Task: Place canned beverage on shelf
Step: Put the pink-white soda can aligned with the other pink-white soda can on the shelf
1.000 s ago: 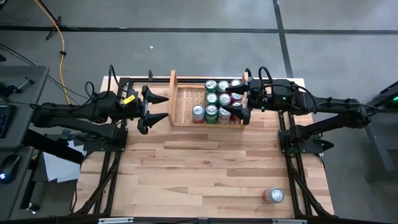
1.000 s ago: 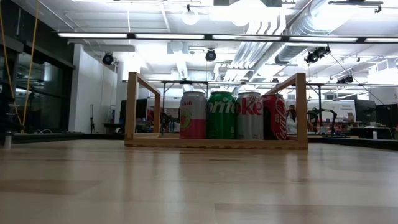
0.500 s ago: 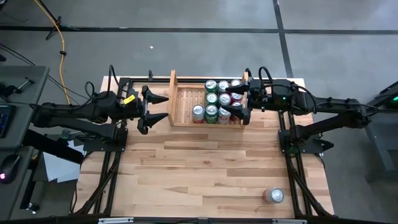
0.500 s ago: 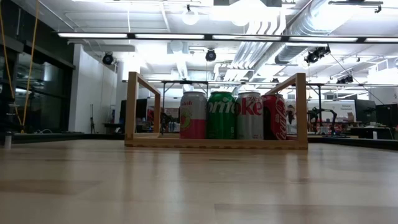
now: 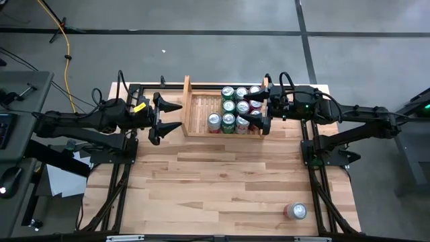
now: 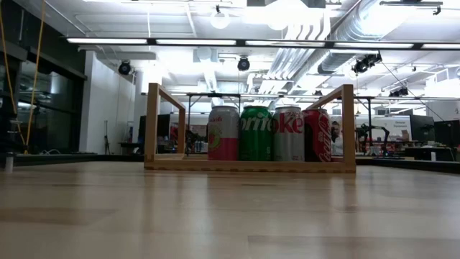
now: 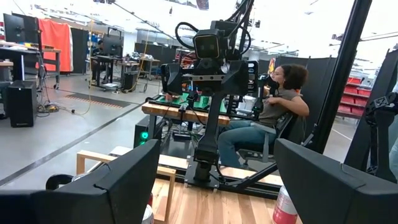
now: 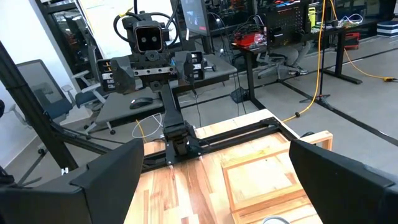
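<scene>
Risk, knock-over: right pincer (image 5: 254,113) hangs spread and empty above the packed cans (image 5: 235,109) at the shelf's right end; a careless drop or sideways sweep from there likely to topple that block.
Risk, long reach: loose can (image 5: 295,211) far out at the near right corner of the counter (image 5: 222,181); a hurried approach could nudge it away instead of seating it between the fingers.
Risk, crowding: bare slats only in the left half of the shelf (image 5: 201,111); carrying a new can in over the filled side could clip the tops already standing there.
Risk, side board: upright side board (image 6: 152,124) close to the free slots; a wide entry could strike it.
Left pincer (image 5: 171,115): spread, holding nothing, just outside the shelf's left board.
Loose can versus pincers: upright on the counter, well apart from both, nearer the right arm's side.
Shelf position: far edge of the counter, between the two pincers.
</scene>
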{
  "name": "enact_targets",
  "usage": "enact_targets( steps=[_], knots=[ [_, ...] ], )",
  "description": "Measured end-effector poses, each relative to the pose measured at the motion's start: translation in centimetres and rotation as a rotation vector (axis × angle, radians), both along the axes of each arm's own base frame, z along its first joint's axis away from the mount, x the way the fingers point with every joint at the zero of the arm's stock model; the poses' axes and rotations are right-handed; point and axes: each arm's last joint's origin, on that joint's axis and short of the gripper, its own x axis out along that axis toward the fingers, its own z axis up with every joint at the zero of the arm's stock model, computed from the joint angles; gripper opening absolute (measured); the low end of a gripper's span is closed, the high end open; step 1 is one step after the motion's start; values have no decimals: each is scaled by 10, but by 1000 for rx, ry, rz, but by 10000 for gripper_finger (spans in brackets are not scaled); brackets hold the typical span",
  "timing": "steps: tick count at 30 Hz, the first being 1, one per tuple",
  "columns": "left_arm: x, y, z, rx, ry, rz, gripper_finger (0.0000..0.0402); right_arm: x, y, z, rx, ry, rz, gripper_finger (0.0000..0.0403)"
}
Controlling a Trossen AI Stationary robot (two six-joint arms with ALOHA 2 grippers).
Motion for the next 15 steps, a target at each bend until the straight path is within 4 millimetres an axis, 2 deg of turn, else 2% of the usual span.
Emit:
enact_targets(
  steps=[15],
  knots=[
    [0,1,0,-4,1,25,310,0,0,0,2,-1,0,387]
  ],
)
